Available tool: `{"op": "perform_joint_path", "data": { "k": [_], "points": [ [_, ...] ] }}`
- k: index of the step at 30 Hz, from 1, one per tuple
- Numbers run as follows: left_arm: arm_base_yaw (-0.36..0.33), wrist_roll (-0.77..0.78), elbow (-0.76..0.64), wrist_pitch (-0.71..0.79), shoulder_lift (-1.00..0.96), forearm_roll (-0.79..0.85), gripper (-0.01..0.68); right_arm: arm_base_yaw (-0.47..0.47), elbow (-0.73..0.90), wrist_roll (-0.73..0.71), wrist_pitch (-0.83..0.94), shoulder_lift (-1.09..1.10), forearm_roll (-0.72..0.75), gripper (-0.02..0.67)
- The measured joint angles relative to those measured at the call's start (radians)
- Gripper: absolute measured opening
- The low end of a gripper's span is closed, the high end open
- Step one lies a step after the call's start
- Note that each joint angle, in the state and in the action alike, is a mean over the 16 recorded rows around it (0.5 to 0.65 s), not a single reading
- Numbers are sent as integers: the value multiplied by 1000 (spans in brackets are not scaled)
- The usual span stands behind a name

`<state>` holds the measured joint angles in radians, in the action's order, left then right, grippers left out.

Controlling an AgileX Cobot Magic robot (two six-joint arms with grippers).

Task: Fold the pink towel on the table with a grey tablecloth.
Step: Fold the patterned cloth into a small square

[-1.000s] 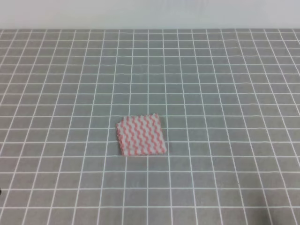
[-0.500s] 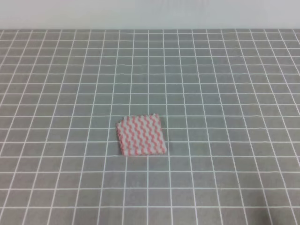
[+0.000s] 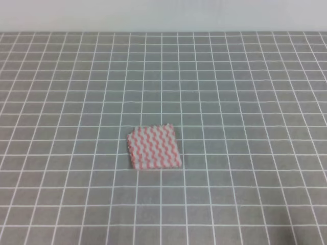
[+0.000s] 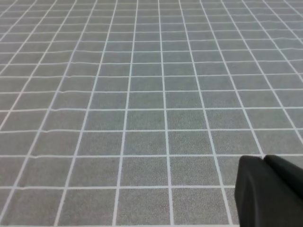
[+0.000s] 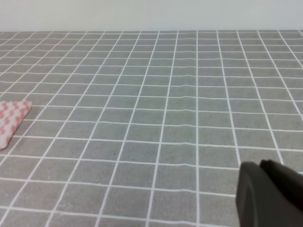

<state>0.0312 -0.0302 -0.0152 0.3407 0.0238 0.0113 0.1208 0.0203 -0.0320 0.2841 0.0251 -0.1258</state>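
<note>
The pink towel (image 3: pixel 154 147) lies flat on the table with a grey tablecloth (image 3: pixel 240 87), a small folded square a little left of centre, with nothing touching it. One corner of the towel (image 5: pixel 12 119) shows at the left edge of the right wrist view. No arm reaches into the exterior high view. A black piece of my left gripper (image 4: pixel 270 191) fills the lower right corner of the left wrist view, above bare grid cloth (image 4: pixel 142 94). My right gripper (image 5: pixel 270 194) shows the same way. Neither view shows how the jaws stand.
Grey cloth with white grid lines runs in every direction around the towel. A pale wall (image 3: pixel 163 15) closes off the far edge of the table. No other objects are in sight.
A small dark speck at the left edge of the exterior high view one second ago is gone. The towel has not moved.
</note>
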Motion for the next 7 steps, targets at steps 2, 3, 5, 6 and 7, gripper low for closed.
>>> {"op": "perform_joint_path", "data": {
  "k": [2, 3, 5, 6, 7],
  "points": [
    [0, 0, 1, -1, -1, 0, -4, 0, -1, 0, 1, -1, 0, -15],
    [0, 0, 1, -1, -1, 0, -4, 0, -2, 0, 1, -1, 0, -15],
    [0, 0, 1, 0, -1, 0, -4, 0, -1, 0, 0, -1, 0, -15],
    [0, 1, 0, 0, 0, 0, -4, 0, -2, 0, 1, 0, 0, -15],
    [0, 1, 1, -1, -1, 0, -4, 0, 0, 0, 2, 1, 0, -15]
  ]
}}
